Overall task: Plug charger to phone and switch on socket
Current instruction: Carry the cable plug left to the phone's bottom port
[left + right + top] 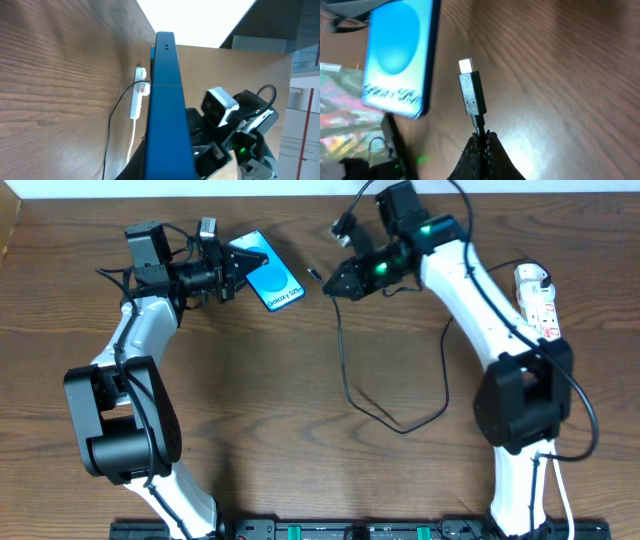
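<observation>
The phone sits at the upper middle of the table, screen lit blue and angled up; whether its lower edge touches the wood cannot be confirmed. In the left wrist view it shows edge-on, tilted. The end bearing the dark lettering faces the charger.

The charger's plug tip is near that end of the phone but clearly apart from it, metal end exposed. It is not yet inserted. The cable trails from the tip in a loose loop across the table towards the right side.

The socket lies at the far right edge, well apart from both grippers. Its switch position is too small to read.

Assessment: both items are picked up and presented. Alignment, insertion and switching are all outstanding.

The left gripper is clamped on the phone's far end. The right gripper is closed, and its fingers pinch the cable just behind the plug body, leaving the tip free.
</observation>
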`<control>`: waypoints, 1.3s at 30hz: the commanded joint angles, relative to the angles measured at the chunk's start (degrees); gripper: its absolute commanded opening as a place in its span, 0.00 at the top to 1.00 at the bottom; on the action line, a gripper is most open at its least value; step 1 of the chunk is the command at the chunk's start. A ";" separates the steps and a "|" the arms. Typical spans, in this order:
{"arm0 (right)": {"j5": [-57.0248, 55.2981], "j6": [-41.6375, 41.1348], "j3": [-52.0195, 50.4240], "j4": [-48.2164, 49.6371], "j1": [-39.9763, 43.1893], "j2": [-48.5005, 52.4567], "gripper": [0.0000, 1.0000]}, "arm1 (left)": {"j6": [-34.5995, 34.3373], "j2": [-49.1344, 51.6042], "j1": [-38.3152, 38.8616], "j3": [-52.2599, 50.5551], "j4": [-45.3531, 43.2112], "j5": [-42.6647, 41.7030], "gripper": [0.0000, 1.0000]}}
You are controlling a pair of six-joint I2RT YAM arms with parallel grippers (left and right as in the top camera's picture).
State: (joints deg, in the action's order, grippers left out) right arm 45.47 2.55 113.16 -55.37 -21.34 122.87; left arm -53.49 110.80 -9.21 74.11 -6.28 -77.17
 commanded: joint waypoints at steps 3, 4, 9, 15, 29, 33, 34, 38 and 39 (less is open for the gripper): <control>1.88 3.23 0.24 -4.44 2.36 -5.86 0.99 | 1.07 -1.31 -0.09 0.22 -0.24 -3.21 0.93; 1.86 3.69 0.24 -5.68 2.73 -6.71 0.99 | 0.92 -1.31 -0.09 0.22 -0.24 -3.21 0.93; 2.97 5.40 -0.94 -8.81 3.78 -10.21 0.98 | 0.92 -1.31 0.07 0.22 -0.24 -3.23 0.92; 3.13 3.76 -10.62 -3.61 3.78 -15.72 0.98 | 0.90 -1.31 0.42 0.22 -0.24 -3.21 0.92; 2.47 -5.22 -28.17 12.22 -0.98 -20.46 0.99 | -0.37 -1.31 4.35 0.22 -0.31 0.59 0.93; 2.51 -9.51 -28.22 13.70 -2.10 -20.46 0.99 | -0.35 -1.31 5.60 0.22 -0.50 1.49 0.92; 2.49 -10.82 -28.22 14.08 -2.36 -20.46 0.99 | -0.35 -1.31 5.81 0.22 -0.76 1.79 0.92; 2.54 -15.04 -28.22 14.51 -2.38 -20.46 0.99 | -0.37 -1.31 5.92 0.22 -2.16 2.56 0.93; 2.84 -15.45 -28.22 14.51 -2.34 -20.46 0.99 | -0.37 -1.31 5.92 0.22 -2.54 2.78 0.92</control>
State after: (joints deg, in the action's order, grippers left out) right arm 47.57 -8.19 85.10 -40.99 -23.57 103.88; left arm -53.82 110.80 -3.14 74.11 -7.55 -74.54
